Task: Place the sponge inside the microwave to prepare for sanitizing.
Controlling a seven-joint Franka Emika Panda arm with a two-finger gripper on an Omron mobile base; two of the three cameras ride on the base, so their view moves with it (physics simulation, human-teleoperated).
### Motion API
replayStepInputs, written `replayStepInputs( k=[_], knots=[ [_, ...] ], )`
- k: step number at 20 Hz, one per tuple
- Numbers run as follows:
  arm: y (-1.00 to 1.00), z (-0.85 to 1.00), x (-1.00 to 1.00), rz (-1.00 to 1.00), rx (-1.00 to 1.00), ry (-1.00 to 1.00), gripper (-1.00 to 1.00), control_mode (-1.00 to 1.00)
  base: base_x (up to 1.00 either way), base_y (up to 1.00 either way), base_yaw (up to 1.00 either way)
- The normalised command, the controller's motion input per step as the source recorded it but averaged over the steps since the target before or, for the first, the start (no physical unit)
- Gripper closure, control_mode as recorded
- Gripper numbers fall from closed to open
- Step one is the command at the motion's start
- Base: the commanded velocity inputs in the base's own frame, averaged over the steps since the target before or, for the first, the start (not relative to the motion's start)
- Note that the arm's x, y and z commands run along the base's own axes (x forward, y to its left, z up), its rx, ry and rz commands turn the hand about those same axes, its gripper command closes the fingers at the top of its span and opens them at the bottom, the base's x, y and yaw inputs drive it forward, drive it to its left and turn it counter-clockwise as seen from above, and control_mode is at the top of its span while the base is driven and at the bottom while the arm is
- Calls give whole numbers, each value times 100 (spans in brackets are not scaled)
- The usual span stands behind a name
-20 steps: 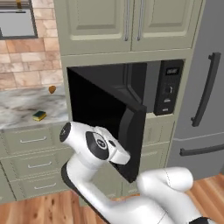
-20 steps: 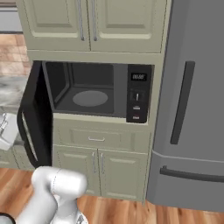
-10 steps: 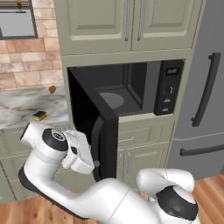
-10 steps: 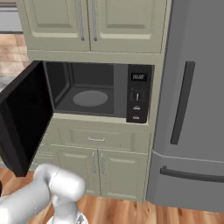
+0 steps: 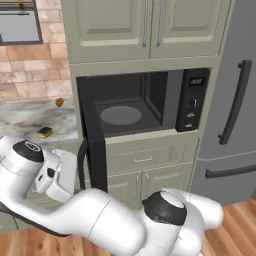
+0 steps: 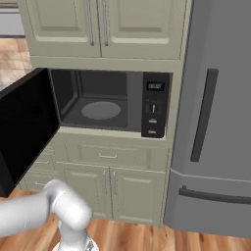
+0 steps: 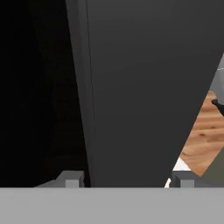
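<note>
door: the microwave (image 5: 150,102) door now swings wide open | tool (image 7: 124,181): at the door handle | sponge (image 5: 44,132): waiting on the tabletop (image 5: 20,122) | next: fetch it

1. My left base view looks forward and down from behind the arm's left, onto the open microwave (image 5: 145,102) and the table (image 5: 25,120).
2. My right base view faces the same microwave (image 6: 105,100) from the right; both share its cavity and the refrigerator (image 6: 215,122).
3. My hand view sits pressed close against the microwave door (image 7: 144,87).
</note>
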Motion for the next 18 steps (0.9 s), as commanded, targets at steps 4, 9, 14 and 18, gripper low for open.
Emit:
replayStepInputs(
  k=[4, 9, 14, 18],
  knots=[
    [34, 0, -1, -11, 0, 0, 100, -100, 0, 0, 0],
    [30, 0, 0, -9, 0, 0, 100, -100, 0, 0, 0],
    [23, 0, 0, -3, 0, 0, -100, -100, 0, 0, 0],
    [2, 0, -2, 0, 0, 0, -100, -100, 0, 0, 0]
  ],
)
